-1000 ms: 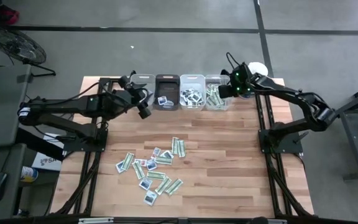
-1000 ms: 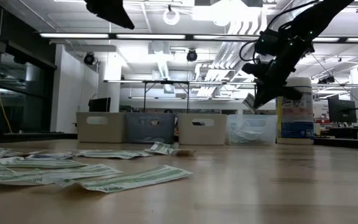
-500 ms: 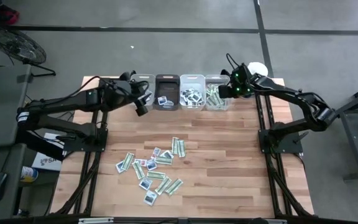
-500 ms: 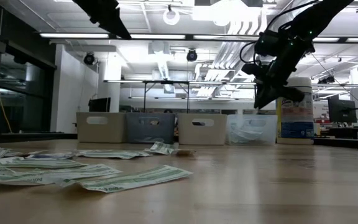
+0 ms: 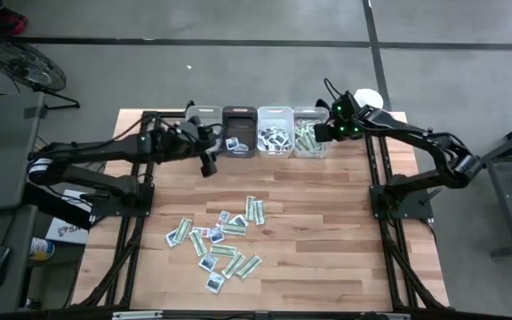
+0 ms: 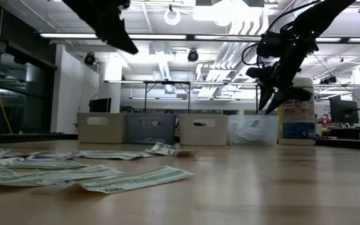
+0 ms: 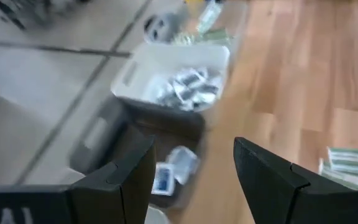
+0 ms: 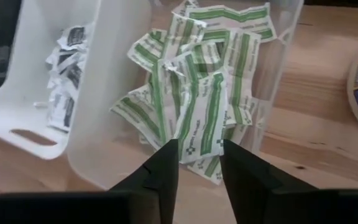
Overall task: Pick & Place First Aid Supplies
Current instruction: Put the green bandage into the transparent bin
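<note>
The first aid supplies lie as a loose pile of green-and-white and blue-marked packets (image 5: 220, 242) on the near middle of the wooden table. More fill the bins at the far edge. My right gripper (image 8: 199, 146) hangs open over the clear bin (image 5: 309, 135), fingers pointing down. A green-striped packet (image 8: 202, 118) lies on the heap below them. My left gripper (image 5: 210, 166) hovers open and empty beside the dark bin (image 7: 160, 130), which holds blue-marked packets (image 7: 169, 171).
Several bins stand in a row along the far edge: a beige one (image 6: 102, 128), the dark one (image 5: 238, 132), a white one (image 5: 275, 132) and the clear one. A white canister with a blue label (image 6: 297, 115) stands right of them. Bare wood (image 5: 327, 231) lies to the pile's right.
My right gripper has opened over the clear bin and let go of a green-striped packet, which has dropped onto the heap inside. My left gripper has come down and swung slightly toward the near edge, staying open.
</note>
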Controlling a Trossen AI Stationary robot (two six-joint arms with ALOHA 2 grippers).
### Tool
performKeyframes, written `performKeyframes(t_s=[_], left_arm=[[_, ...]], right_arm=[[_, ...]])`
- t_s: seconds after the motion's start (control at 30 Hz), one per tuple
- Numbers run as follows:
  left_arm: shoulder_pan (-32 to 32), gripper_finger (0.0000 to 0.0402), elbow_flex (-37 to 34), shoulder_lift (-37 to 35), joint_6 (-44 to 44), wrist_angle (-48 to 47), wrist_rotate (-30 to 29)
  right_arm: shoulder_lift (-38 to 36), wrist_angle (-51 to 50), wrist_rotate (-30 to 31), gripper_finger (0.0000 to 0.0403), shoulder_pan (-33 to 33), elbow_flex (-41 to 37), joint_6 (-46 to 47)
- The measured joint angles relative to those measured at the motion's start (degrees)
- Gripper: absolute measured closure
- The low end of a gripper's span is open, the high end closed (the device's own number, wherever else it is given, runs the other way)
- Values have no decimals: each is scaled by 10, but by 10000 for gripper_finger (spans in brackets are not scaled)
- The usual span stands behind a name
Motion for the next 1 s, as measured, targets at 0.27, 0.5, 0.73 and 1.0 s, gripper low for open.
performKeyframes(t_s=[0.27, 0.5, 0.73, 1.0], left_arm=[[0, 192, -77, 28, -100, 68, 51], [-1, 193, -106, 74, -161, 102, 77], [-1, 193, -106, 144, -203, 151, 119], [-1, 193, -107, 226, -301, 177, 180]], right_arm=[[-25, 9, -51, 275, 0, 0, -16], [-31, 5, -110, 267, 14, 0, -35], [-91, -8, -74, 267, 19, 0, -50], [-205, -58, -56, 267, 19, 0, -67]])
